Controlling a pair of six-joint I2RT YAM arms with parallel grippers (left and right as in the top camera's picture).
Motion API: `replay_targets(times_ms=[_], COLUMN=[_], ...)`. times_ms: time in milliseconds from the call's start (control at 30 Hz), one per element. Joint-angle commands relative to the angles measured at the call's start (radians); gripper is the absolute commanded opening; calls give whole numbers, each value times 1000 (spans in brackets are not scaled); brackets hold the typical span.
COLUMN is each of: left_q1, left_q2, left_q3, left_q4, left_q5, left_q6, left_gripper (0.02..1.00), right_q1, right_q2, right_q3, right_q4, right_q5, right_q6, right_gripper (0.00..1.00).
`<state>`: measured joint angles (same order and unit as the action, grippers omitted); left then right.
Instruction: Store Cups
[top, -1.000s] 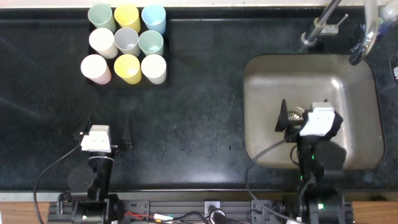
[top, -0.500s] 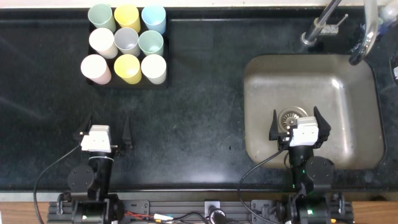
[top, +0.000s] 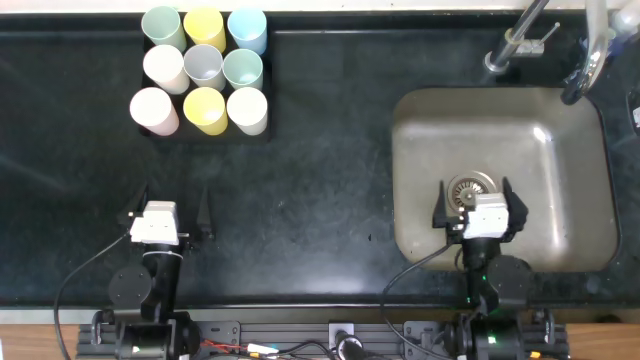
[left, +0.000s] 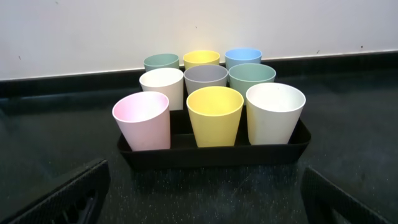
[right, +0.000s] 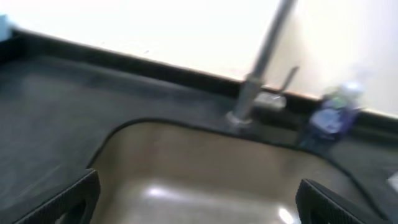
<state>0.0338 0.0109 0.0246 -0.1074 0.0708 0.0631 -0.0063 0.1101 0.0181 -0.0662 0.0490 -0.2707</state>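
Several pastel cups, among them a pink cup (top: 153, 110) (left: 142, 121), a yellow cup (top: 205, 109) (left: 214, 115) and a white cup (top: 247, 109) (left: 275, 112), stand upright in a black tray (top: 268, 118) (left: 214, 152) at the counter's back left. My left gripper (top: 172, 207) (left: 202, 199) rests open near the front left, well short of the tray, holding nothing. My right gripper (top: 473, 201) (right: 199, 199) stands open over the front of the steel sink (top: 560, 150) (right: 186, 162), empty.
A faucet (top: 515, 35) (right: 264, 56) rises behind the sink, with a soap bottle (right: 336, 115) beside it. The drain (top: 468, 186) lies just beyond my right gripper. Bare black countertop (top: 320, 170) spans between tray and sink.
My right gripper has swung left from the sink's middle, straightened, and drawn slightly back toward its base. The left arm and the cups have not moved.
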Motion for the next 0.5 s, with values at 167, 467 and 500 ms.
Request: replay_targets(times_ms=[167, 467, 500], left_q1=[4, 4, 4], left_q2=[-8, -8, -8], left_q3=[0, 0, 0], left_q4=[-6, -6, -6], left_q5=[-2, -2, -2], left_q6=[19, 19, 19], left_gripper=[1000, 1000, 1000], right_q1=[-25, 52, 52], right_q2=[-107, -107, -107], right_q3=[-13, -13, -13], right_q4=[-11, -12, -12], right_q5=[-9, -9, -9], right_q6=[-6, -6, -6], right_gripper=[996, 998, 996])
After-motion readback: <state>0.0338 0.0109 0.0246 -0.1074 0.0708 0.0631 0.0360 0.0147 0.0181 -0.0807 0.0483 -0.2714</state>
